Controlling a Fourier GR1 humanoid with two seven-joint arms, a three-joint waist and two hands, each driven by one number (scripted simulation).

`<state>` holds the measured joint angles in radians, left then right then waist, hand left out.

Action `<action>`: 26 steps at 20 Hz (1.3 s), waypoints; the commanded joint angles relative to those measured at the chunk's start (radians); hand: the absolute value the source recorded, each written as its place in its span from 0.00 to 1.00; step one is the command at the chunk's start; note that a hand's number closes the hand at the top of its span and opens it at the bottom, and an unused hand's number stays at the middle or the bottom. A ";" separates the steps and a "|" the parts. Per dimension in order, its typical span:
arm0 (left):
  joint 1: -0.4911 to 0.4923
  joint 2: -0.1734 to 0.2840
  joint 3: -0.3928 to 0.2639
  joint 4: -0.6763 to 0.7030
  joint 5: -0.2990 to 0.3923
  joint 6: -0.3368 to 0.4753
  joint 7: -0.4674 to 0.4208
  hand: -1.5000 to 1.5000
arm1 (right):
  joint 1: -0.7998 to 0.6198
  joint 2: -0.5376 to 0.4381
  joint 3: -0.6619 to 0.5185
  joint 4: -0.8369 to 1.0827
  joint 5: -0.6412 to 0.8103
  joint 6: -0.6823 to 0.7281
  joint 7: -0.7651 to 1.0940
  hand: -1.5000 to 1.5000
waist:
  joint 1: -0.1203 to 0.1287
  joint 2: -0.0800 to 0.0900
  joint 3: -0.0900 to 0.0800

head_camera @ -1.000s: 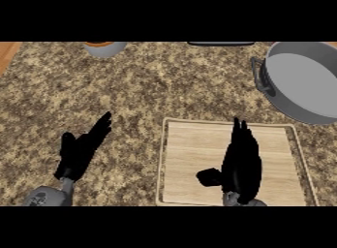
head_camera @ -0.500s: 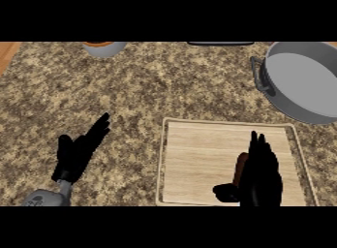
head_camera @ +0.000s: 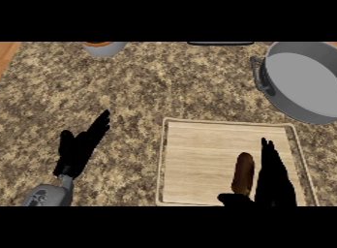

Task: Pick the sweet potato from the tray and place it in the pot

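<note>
Looking at the lower right of the frame, we find the sweet potato lying lengthwise on the tray, just left of our right hand, whose straight fingers are unclosed; our left hand rests spread, well apart.

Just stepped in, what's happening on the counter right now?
The right hand, fingers straight, is beside the sweet potato, which lies on the wooden tray and is not yet gripped. The grey pot stands beyond the tray at the counter's far right, with nothing in it. The left hand rests open on the left.
</note>
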<state>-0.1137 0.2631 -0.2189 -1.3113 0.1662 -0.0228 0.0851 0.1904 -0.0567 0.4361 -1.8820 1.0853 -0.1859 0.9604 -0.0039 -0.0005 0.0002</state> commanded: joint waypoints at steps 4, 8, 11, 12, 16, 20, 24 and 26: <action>-0.043 -0.027 0.022 0.008 -0.010 -0.005 0.053 0.50 | 0.081 0.010 -0.047 0.024 -0.173 -0.178 -0.185 0.00 | -0.003 0.001 0.000; 0.022 -0.059 0.007 -0.014 -0.058 0.005 0.004 0.50 | 0.052 -0.015 -0.127 0.123 -0.283 -0.215 -0.282 0.00 | 0.001 0.001 0.000; 0.090 -0.020 0.018 -0.091 -0.063 -0.021 0.003 0.50 | 0.105 0.010 -0.115 0.125 -0.328 -0.256 -0.322 0.00 | 0.003 -0.001 0.000; 0.041 -0.034 0.044 -0.038 -0.049 -0.044 0.002 0.50 | 0.042 0.020 -0.149 0.168 -0.349 -0.251 -0.329 0.00 | 0.002 0.000 0.000; 0.001 -0.032 0.097 -0.030 -0.032 -0.085 0.057 0.50 | 0.033 0.019 -0.169 0.256 -0.396 -0.280 -0.428 0.00 | 0.002 0.000 0.000; -0.031 -0.038 0.082 -0.011 -0.051 -0.066 0.068 0.50 | 0.014 -0.066 -0.197 0.400 -0.412 -0.263 -0.563 1.00 | 0.003 0.002 0.000; 0.025 -0.068 0.049 -0.002 -0.091 -0.061 0.001 0.50 | 0.014 -0.029 -0.205 0.437 -0.490 -0.301 -0.648 1.00 | 0.005 0.002 0.001; 0.031 -0.045 0.077 -0.088 -0.062 -0.064 0.081 0.50 | 0.087 -0.012 -0.151 0.343 -0.464 -0.310 -0.642 1.00 | 0.004 -0.001 0.000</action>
<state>-0.0923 0.2173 -0.1491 -1.3653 0.1038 -0.0852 0.1377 0.2577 -0.0824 0.2765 -1.5888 0.6725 -0.5022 0.3698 -0.0039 -0.0163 -0.0198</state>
